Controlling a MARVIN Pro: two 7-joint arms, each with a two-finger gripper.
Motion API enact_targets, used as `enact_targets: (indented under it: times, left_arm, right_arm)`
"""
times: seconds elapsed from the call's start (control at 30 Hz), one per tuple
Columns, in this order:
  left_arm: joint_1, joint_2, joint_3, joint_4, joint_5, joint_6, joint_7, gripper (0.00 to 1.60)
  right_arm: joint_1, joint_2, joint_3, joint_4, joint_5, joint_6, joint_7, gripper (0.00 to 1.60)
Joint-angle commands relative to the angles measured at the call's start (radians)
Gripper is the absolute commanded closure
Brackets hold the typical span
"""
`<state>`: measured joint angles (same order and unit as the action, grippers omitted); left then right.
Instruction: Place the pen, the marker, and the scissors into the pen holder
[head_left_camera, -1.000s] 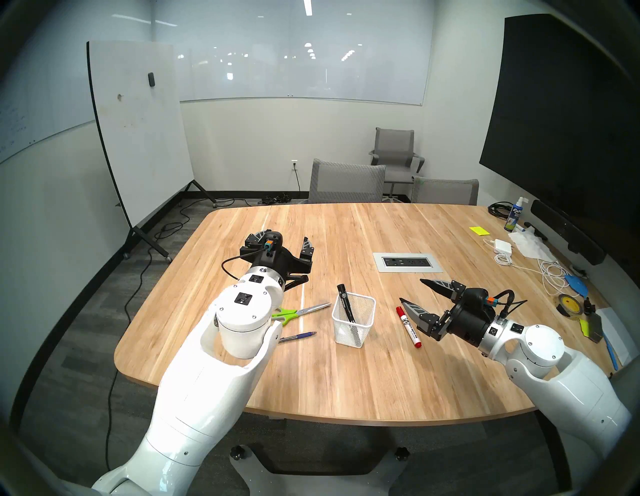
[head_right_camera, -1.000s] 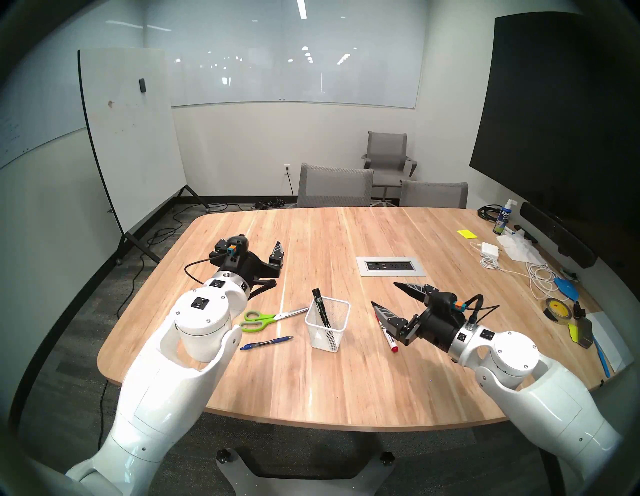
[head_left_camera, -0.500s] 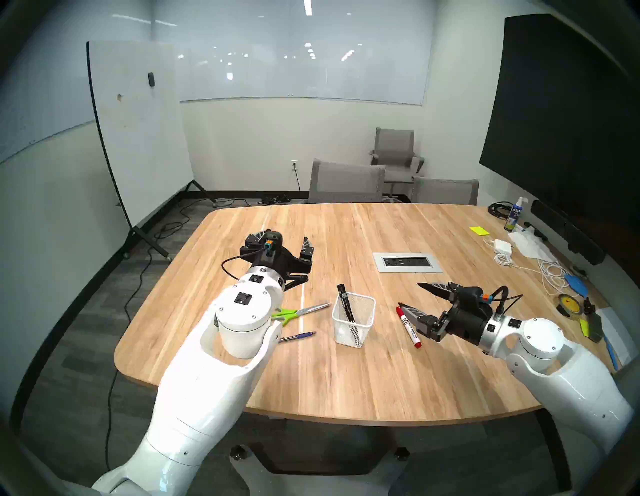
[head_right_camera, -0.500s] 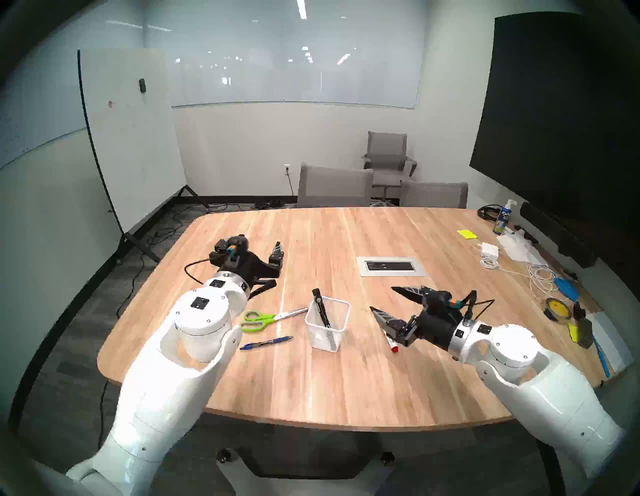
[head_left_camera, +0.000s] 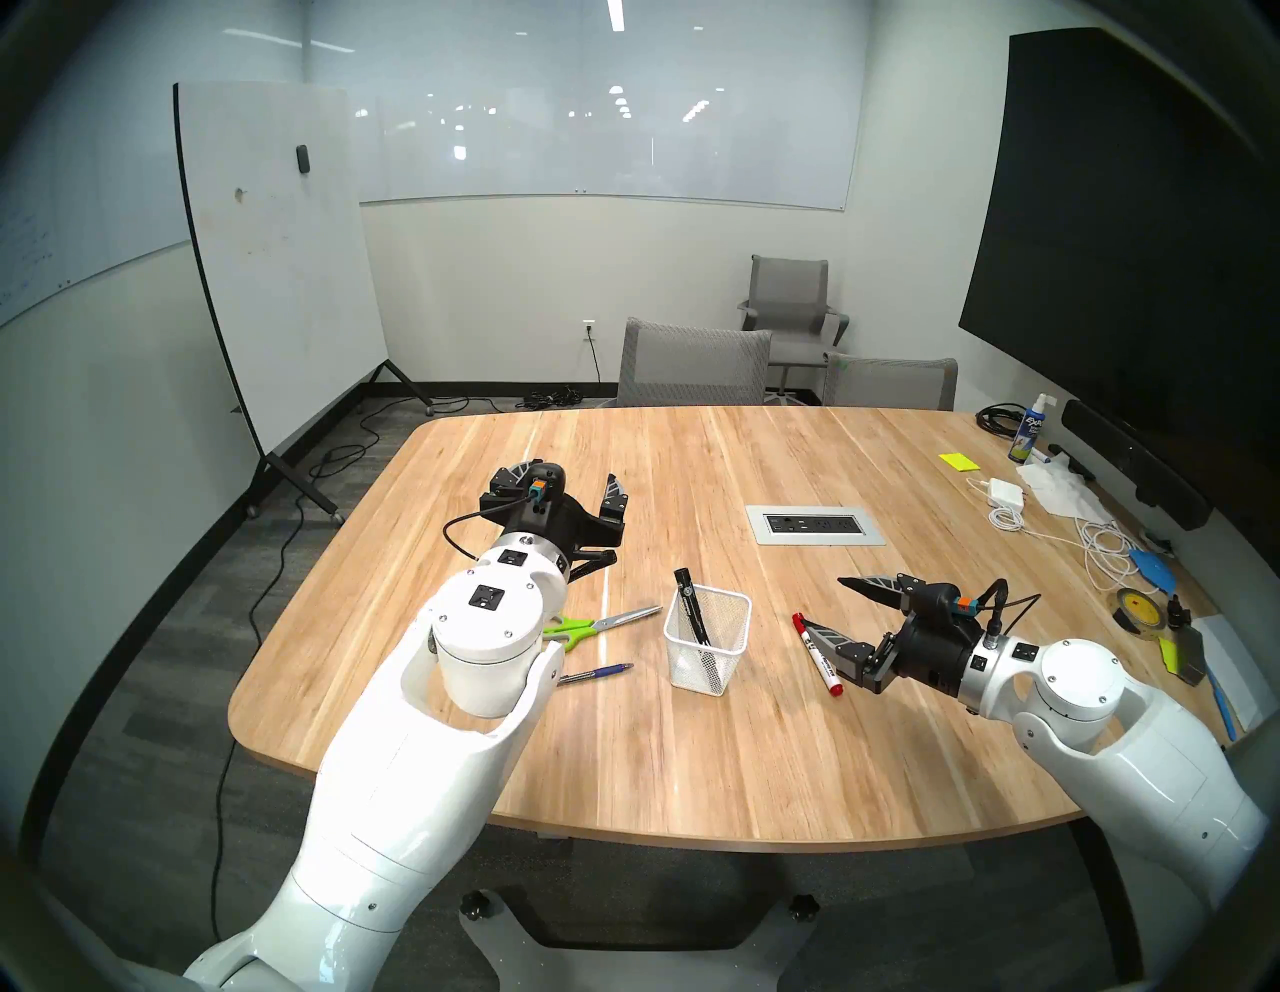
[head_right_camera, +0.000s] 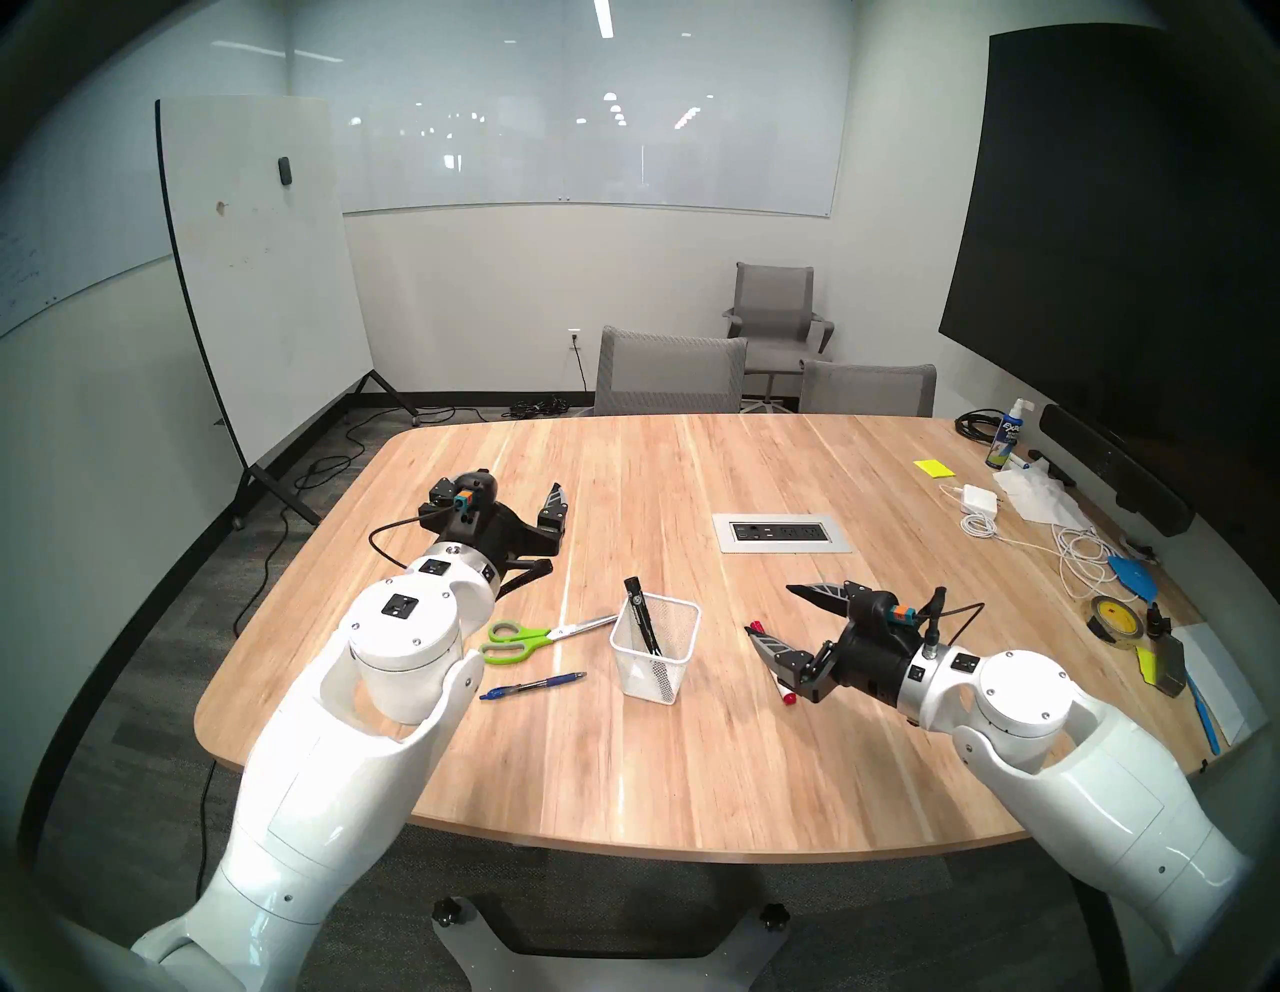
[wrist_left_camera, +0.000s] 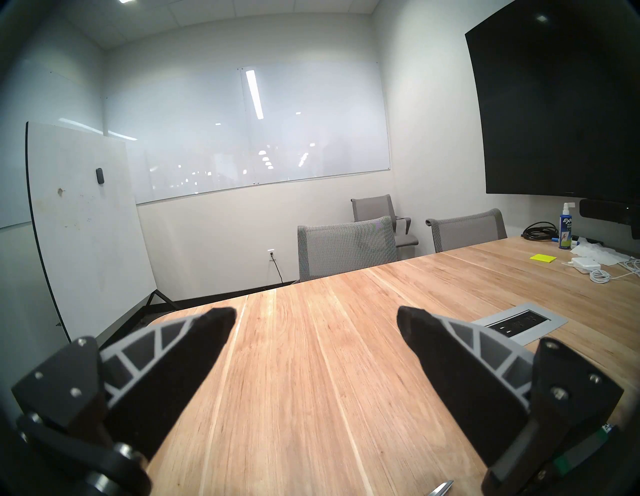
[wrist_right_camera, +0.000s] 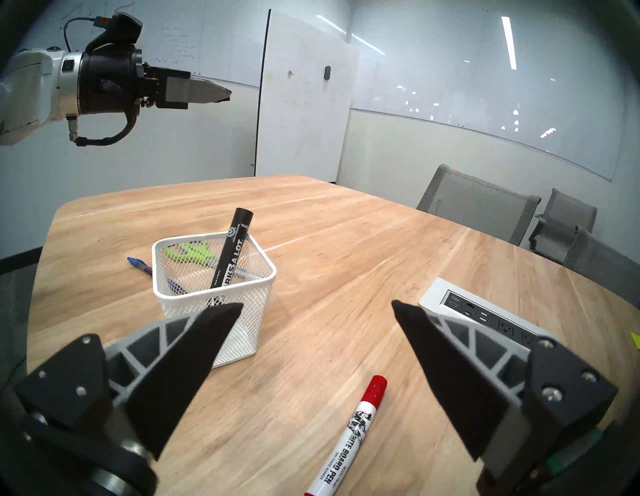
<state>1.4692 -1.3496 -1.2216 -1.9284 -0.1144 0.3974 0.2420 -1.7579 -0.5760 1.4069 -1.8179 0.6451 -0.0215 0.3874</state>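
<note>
Meeting room: whiteboards (head_left_camera: 277, 263), conference table (head_left_camera: 692, 748)

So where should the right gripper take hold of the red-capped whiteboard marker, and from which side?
Probably mid-barrel, on the white printed section of the marker, coming from above with the fingers across its length. It lies flat on the table, clear of the pen holder, and the open right gripper hangs nearly over it.

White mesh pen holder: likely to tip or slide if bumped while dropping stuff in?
The white wire-mesh pen holder looks light and may slide. The black marker leaning over its rim probably adds tipping risk. Its square base should help.
</note>
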Motion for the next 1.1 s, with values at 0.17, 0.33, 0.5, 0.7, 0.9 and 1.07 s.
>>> enact_targets:
  times: [0.17, 0.33, 0.5, 0.7, 0.9, 1.07]
  left_arm:
    - [-0.010, -0.002, -0.003, -0.019, 0.001, -0.007, 0.001, 0.00]
    - [-0.010, -0.002, -0.003, -0.019, 0.001, -0.007, 0.001, 0.00]
    - [-0.010, -0.002, -0.003, -0.019, 0.001, -0.007, 0.001, 0.00]
    - [-0.010, -0.002, -0.003, -0.019, 0.001, -0.007, 0.001, 0.00]
    - [-0.010, -0.002, -0.003, -0.019, 0.001, -0.007, 0.001, 0.00]
    - [-0.010, -0.002, -0.003, -0.019, 0.001, -0.007, 0.001, 0.00]
  right_arm:
    - [-0.017, -0.011, 0.026, -0.007, 0.088, 0.085, -0.008, 0.00]
    - [-0.044, -0.017, 0.054, -0.028, 0.137, 0.137, -0.039, 0.00]
    - [-0.053, -0.008, 0.056, -0.036, 0.138, 0.171, -0.049, 0.00]
    - [-0.043, 0.010, 0.033, -0.019, 0.107, 0.208, -0.048, 0.00]
    - [-0.030, 0.021, 0.015, -0.010, 0.081, 0.239, -0.053, 0.00]
    - [-0.017, 0.020, 0.012, -0.008, 0.079, 0.266, -0.053, 0.00]
